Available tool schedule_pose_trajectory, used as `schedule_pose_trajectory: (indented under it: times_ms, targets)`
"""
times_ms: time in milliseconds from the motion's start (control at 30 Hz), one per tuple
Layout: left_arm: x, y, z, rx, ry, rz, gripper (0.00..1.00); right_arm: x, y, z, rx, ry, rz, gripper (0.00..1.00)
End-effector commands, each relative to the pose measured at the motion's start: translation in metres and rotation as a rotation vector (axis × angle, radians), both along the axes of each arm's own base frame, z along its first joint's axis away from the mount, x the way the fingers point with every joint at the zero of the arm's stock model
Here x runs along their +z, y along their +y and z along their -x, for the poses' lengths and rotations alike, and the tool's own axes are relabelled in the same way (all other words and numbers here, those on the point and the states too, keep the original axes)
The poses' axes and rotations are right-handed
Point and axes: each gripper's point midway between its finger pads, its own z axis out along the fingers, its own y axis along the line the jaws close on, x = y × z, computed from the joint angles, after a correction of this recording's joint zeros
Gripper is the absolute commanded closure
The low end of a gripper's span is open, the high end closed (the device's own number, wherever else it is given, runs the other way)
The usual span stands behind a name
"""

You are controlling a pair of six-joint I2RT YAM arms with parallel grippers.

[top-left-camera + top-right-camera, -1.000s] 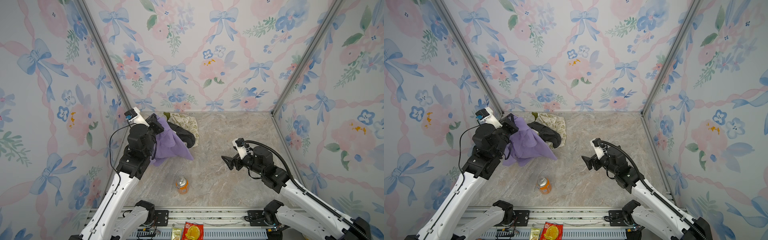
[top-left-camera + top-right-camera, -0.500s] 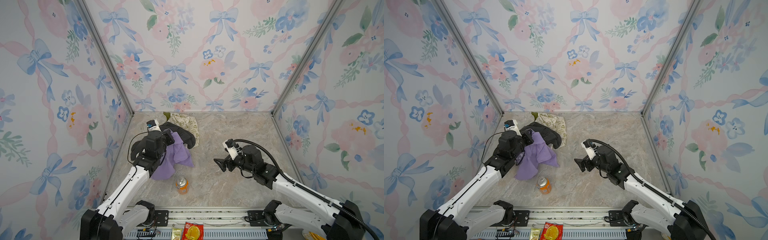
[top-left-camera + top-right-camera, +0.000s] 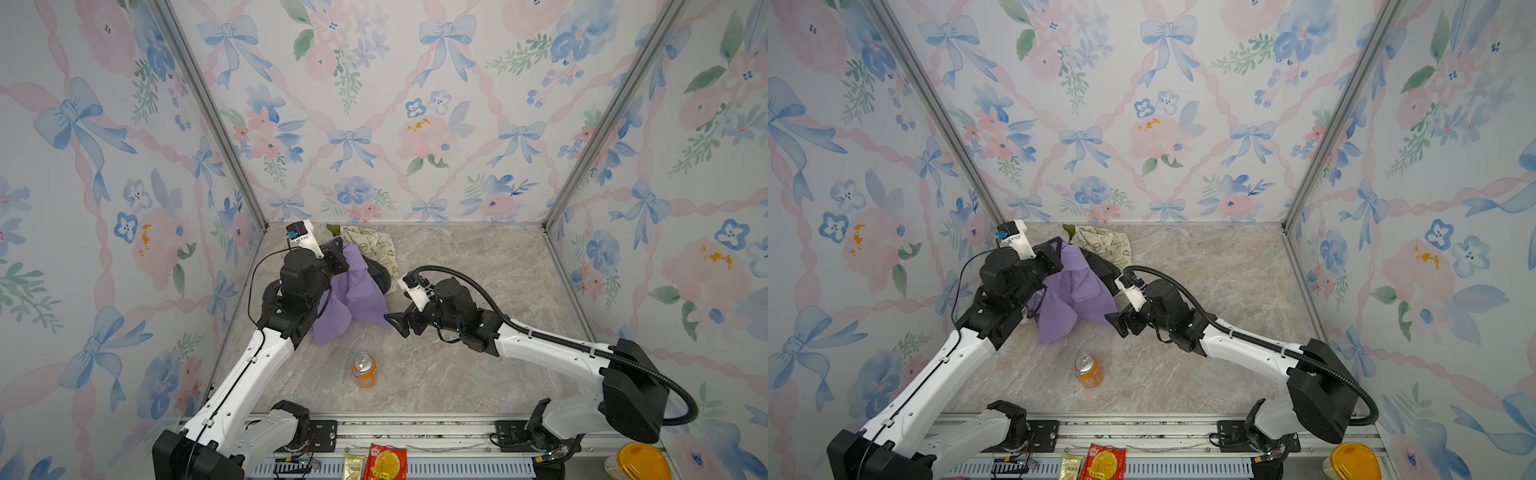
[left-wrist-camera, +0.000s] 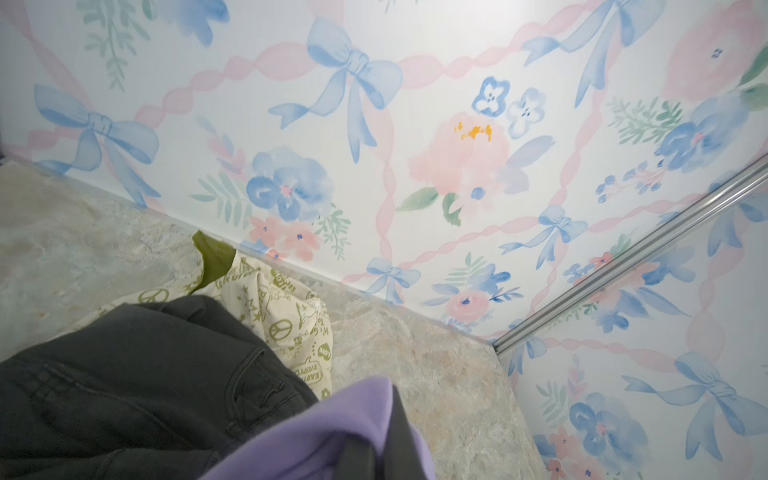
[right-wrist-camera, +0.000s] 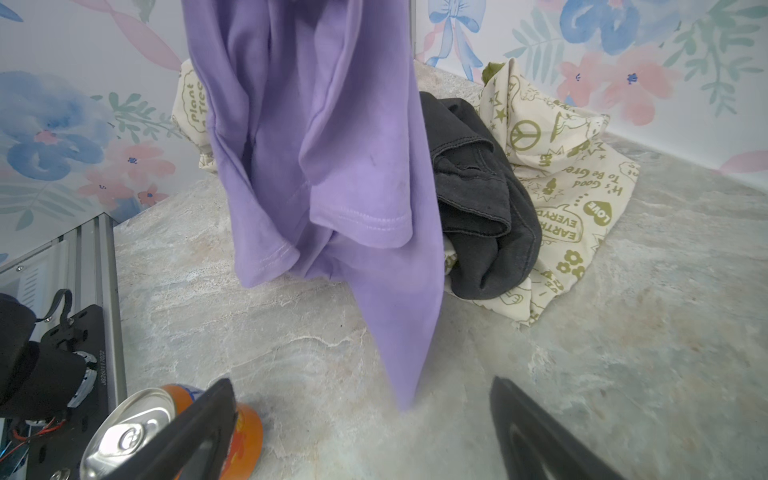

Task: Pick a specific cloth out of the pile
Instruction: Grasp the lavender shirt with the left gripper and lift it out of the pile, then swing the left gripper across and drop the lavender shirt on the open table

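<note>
**Step in hand: separate the cloth from the pile.**

1. At centre left in both top views, the left gripper [image 3: 338, 254] is clamped on an upper fold of the cloth [image 3: 353, 299]. The lilac fabric hangs from it as a drape.
2. Raise the clamp vertically, then draw it toward the lower edge of the frame. The hanging hem lies close to the charcoal garment [image 5: 478, 199] of the pile [image 3: 376, 249], and dragging sideways would likely snag it.
3. Whether the lowest corner touches the surface cannot be told, so gain height before moving across.
4. The orange can [image 3: 364, 370] stands just below the drape at lower centre. Route the hem clear of it to avoid tipping it.
5. Right of centre, the right gripper [image 3: 395, 324] has its jaws spread and holds nothing. It is near the cloth's right edge and is well placed to take the free corner.

**Surface and enclosure.**

The tabletop [image 3: 478, 257] is flat with a beige-grey marble pattern. The pile sits at its upper left corner. Three walls carry wallpaper with blue bows and pink flowers, and metal rails [image 3: 582, 166] run up the corners.
</note>
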Motion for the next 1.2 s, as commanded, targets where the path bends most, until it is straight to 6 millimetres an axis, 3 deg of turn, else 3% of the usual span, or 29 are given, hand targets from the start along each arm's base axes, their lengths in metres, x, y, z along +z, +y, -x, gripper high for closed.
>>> schedule_pose_trajectory:
  times_ms: [0,467,633,733,933,1067,1167]
  targets:
    - [0.077,0.005,0.010,0.015,-0.205,0.024,1.00,0.025,0.007,-0.002,-0.002,-0.034,-0.063,0.03]
    - [0.211,-0.014,-0.002,-0.057,-0.420,0.079,1.00,0.061,-0.042,-0.007,-0.156,-0.167,-0.052,0.03]
    - [0.229,-0.027,-0.014,-0.087,-0.445,0.102,1.00,0.072,-0.062,-0.010,-0.220,-0.193,-0.051,0.03]
    - [0.221,-0.052,-0.025,-0.141,-0.424,0.093,1.00,0.078,-0.080,-0.011,-0.272,-0.208,-0.048,0.03]
    - [0.186,-0.110,-0.041,-0.218,-0.358,0.035,1.00,0.084,-0.135,-0.020,-0.444,-0.219,-0.031,0.03]
    - [0.143,-0.165,-0.047,-0.306,-0.283,-0.020,1.00,0.081,-0.177,-0.026,-0.576,-0.185,-0.030,0.03]
    - [0.097,-0.213,-0.047,-0.391,-0.206,-0.070,1.00,0.076,-0.212,-0.029,-0.693,-0.153,-0.045,0.03]
